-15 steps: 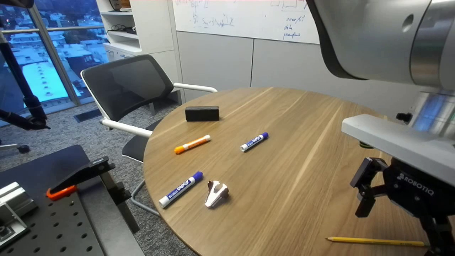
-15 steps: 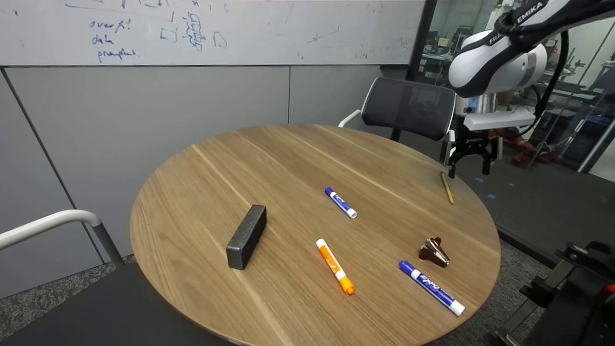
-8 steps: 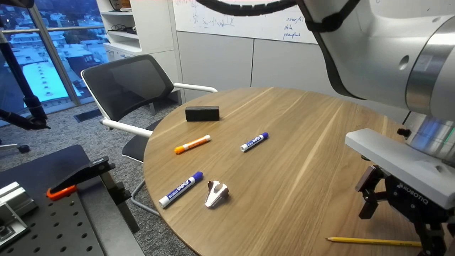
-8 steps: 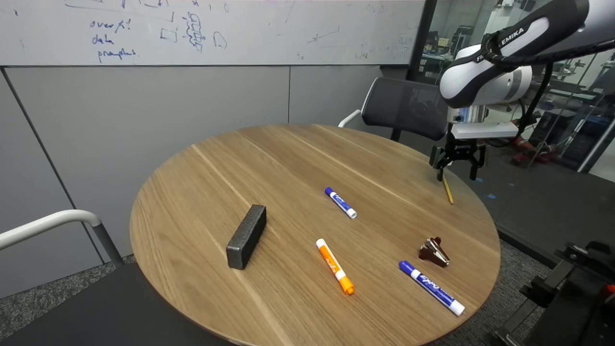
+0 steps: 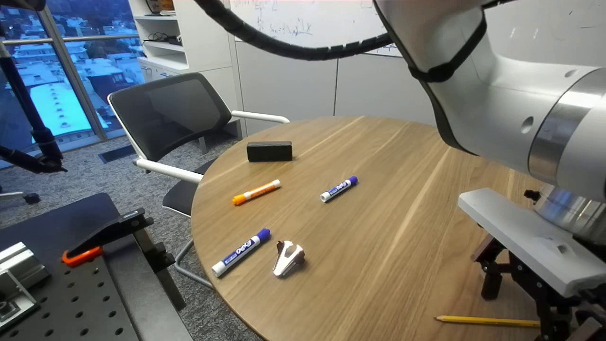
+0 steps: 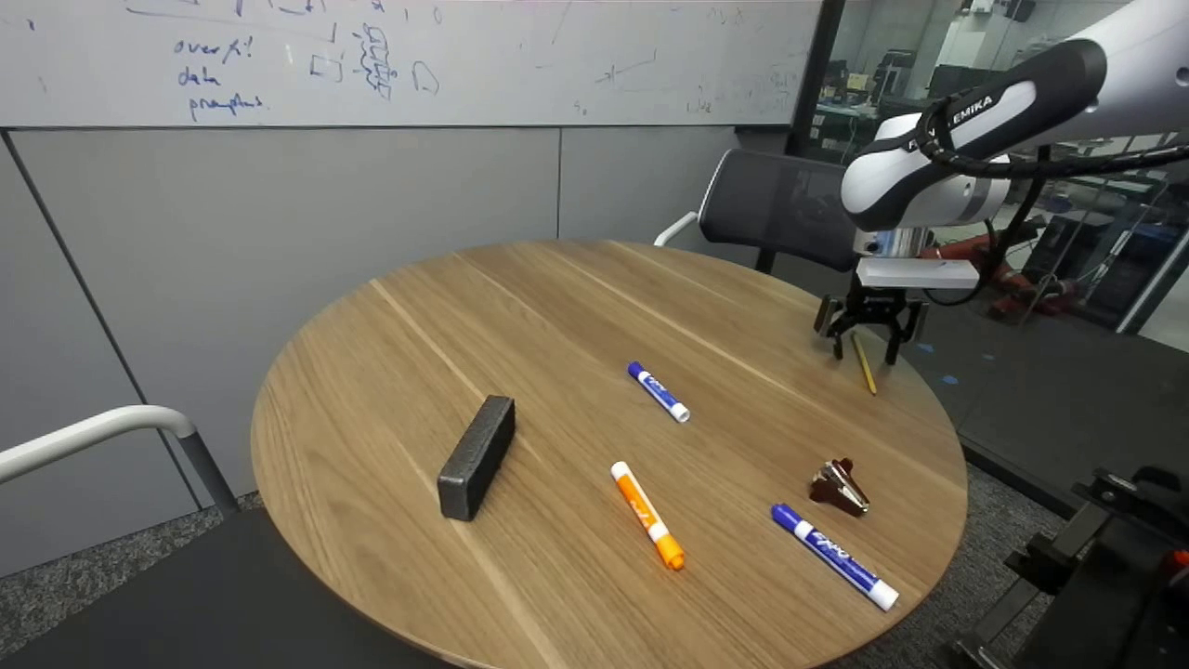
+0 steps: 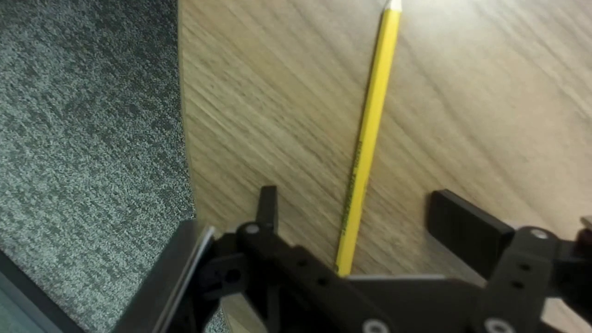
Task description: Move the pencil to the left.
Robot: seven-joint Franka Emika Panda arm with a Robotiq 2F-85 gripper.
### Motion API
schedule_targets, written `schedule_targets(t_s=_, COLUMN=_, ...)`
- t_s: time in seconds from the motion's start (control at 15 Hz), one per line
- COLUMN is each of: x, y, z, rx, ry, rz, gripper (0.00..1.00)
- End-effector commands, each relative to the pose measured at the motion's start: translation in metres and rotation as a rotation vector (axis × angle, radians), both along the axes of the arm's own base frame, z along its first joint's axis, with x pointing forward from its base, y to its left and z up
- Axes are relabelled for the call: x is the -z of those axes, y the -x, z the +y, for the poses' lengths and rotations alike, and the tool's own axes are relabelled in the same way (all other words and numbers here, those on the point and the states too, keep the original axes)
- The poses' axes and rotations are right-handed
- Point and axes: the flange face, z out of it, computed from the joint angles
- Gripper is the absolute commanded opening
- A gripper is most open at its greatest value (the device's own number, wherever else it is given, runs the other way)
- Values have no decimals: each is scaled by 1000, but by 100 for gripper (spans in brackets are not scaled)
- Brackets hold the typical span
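Pincer (image 7: 351, 196): is hovering over the worktop (image 6: 557, 325), jaws standing apart, seemingly preparing the grasp
Pencil (image 7: 368, 138): is lying below the pincer, running between its jaws, apart from both
Grasp: is probably calling for lowering, then closing, before carrying left
Shelf (image 5: 163, 46): is standing well apart from the pincer, holding dark items (image 5: 174, 40)

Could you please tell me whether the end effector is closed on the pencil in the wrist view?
No, the end effector stands open there, with wood tabletop showing between the pencil and each finger.
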Motion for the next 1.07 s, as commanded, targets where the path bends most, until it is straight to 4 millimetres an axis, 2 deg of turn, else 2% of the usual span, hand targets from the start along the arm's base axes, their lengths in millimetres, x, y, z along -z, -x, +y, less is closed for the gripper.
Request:
schedule_targets(t_s=0.0, x=5, y=-8, z=-4, rx=34, ry=-12, rz=-31, gripper=53)
schedule_targets(t_s=0.47, x=5, y=-11, z=-11, rx=70, ry=2, rz=-35, gripper=1)
schedule_targets(t_s=0.73, x=-15, y=-19, z=-5, rx=74, ry=9, rz=-48, gripper=1)
schedule_targets(t_s=0.8, x=-32, y=-25, z=2, rx=61, ry=5, rz=-64, gripper=0)
schedule_targets(t_s=0.87, x=-41, y=-30, z=8, rx=51, ry=5, rz=-78, gripper=0)
schedule_targets(t_s=1.0, x=-70, y=-45, z=34, rx=13, ry=13, rz=-118, gripper=0)
